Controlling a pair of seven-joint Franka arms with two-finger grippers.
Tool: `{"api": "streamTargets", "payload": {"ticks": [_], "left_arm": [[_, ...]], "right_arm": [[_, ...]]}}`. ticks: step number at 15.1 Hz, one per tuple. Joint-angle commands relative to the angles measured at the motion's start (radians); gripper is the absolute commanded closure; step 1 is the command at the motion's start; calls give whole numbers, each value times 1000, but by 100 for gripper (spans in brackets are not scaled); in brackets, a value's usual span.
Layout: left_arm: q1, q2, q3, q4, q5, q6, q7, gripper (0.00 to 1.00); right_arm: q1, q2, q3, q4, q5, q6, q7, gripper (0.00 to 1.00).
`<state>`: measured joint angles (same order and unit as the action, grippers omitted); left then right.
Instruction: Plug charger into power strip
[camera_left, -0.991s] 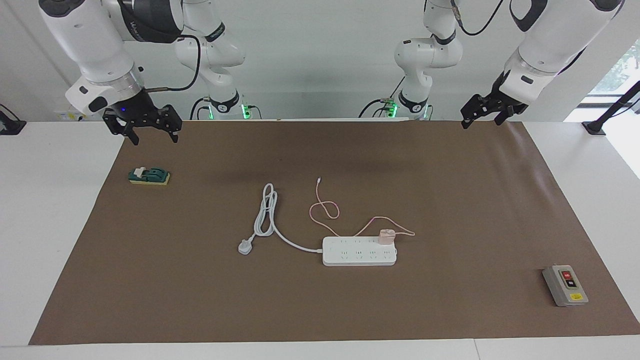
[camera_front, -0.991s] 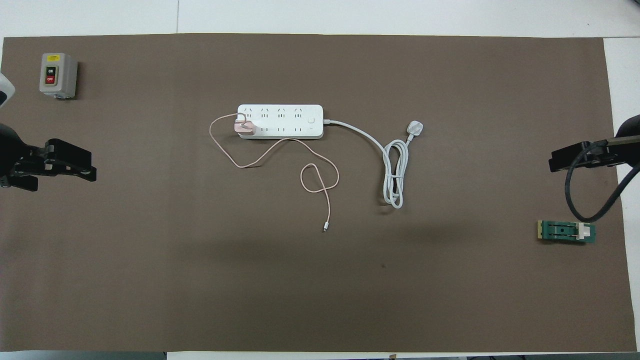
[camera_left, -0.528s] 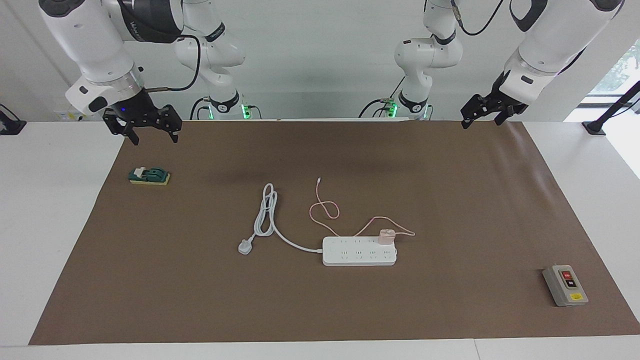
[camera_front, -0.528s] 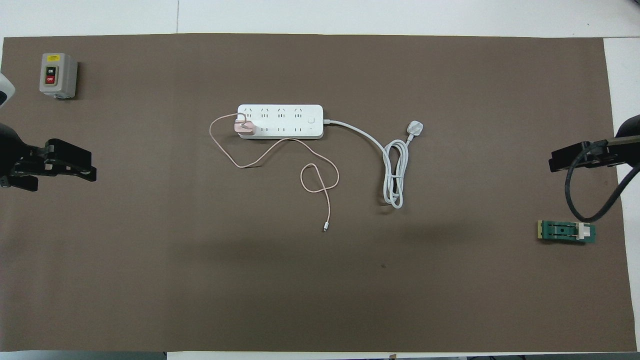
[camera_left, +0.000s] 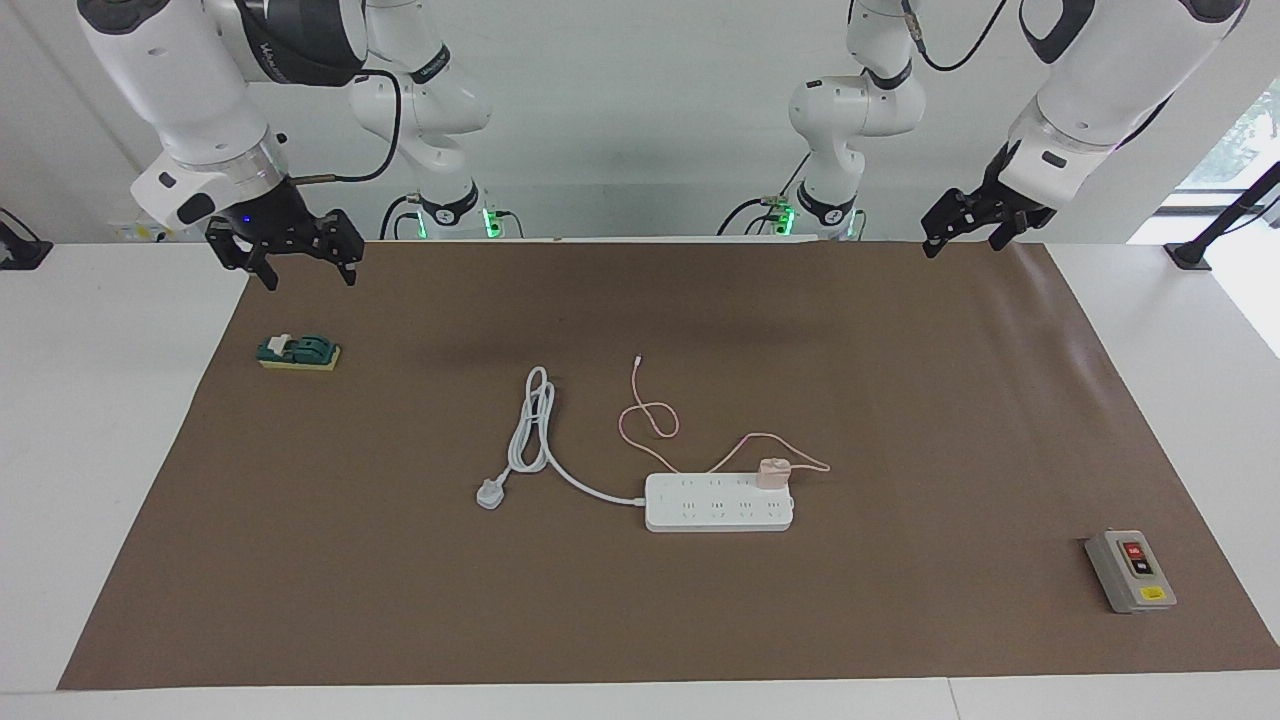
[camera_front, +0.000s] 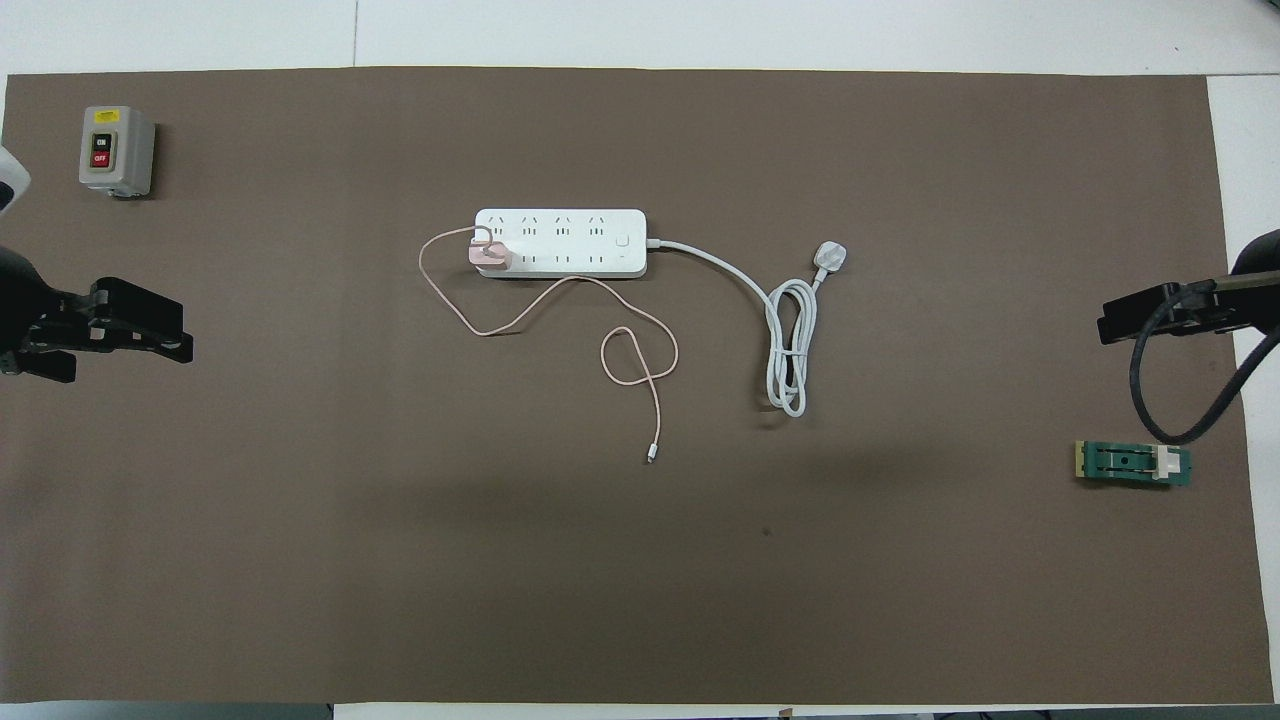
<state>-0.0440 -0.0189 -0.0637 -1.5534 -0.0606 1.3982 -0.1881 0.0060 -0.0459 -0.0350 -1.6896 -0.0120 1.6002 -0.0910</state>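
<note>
The white power strip (camera_left: 715, 508) (camera_front: 570, 242) lies flat in the middle of the brown mat. The pale-pink charger (camera_left: 772, 472) (camera_front: 489, 256) stands on the strip's outlet row nearer the robots, at the end toward the left arm. Its thin pink cable (camera_left: 648, 420) (camera_front: 640, 360) loops over the mat toward the robots. My left gripper (camera_left: 962, 247) (camera_front: 188, 335) hangs open and empty over the mat's edge at the left arm's end. My right gripper (camera_left: 310, 280) (camera_front: 1102, 328) hangs open and empty over the right arm's end. Both are well away from the strip.
The strip's thick white cord ends in a three-pin plug (camera_left: 490, 493) (camera_front: 832, 255) beside it. A grey switch box (camera_left: 1130, 572) (camera_front: 115, 150) stands at the left arm's end. A green block (camera_left: 298, 352) (camera_front: 1133, 463) lies under the right gripper.
</note>
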Motion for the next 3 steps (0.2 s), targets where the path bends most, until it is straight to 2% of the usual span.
{"api": "streamTargets", "payload": {"ticks": [1, 3], "left_arm": [[10, -26, -5, -36, 8, 19, 15, 0], [10, -26, -5, -37, 8, 18, 10, 0]], "right_arm": [[-9, -23, 9, -19, -16, -9, 1, 0], [-9, -23, 10, -19, -16, -9, 1, 0]]}}
